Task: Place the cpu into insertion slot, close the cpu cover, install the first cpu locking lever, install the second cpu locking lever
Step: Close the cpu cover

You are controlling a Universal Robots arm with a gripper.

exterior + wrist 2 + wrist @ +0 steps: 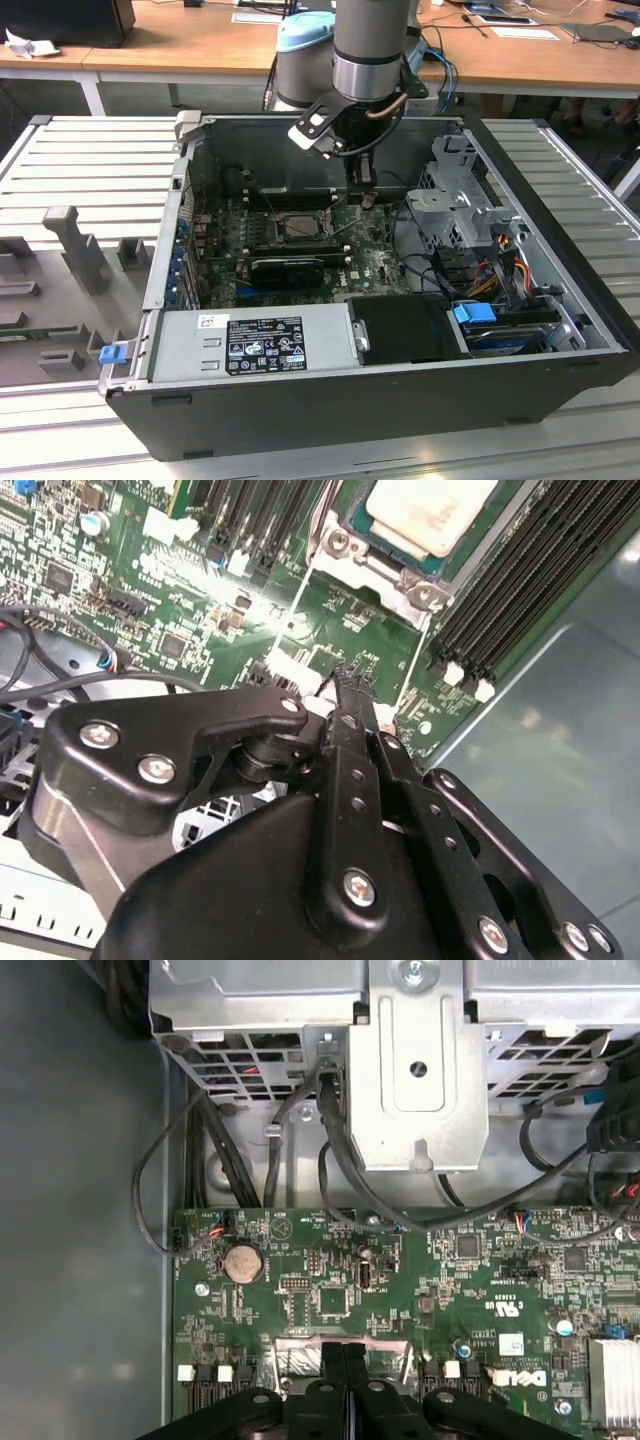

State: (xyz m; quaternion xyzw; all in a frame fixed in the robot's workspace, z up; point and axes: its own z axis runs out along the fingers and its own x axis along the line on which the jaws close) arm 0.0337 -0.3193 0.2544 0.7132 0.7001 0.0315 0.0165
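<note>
**Desk:** Where is your arm sitting?

**Me:** In the exterior view my black two-fingered gripper (366,197) is down inside the open dark metal computer case (350,405). It is just to the exterior view's right of the square, silver-rimmed insertion slot (298,226). Its tips hang close over the green circuit board (345,620). I cannot tell whether they touch it.

**Desk:** And the jaws?

**Me:** In both wrist views I see the black fingers (333,1375) pressed together, with nothing between them.

**Desk:** Where's the chip?

**Me:** In the second wrist view the small, flat, square cpu (430,510), pale tan-silver on its face, lies inside the slot's rim. It is beside the long black memory slots (520,580) and apart from my gripper.
</note>
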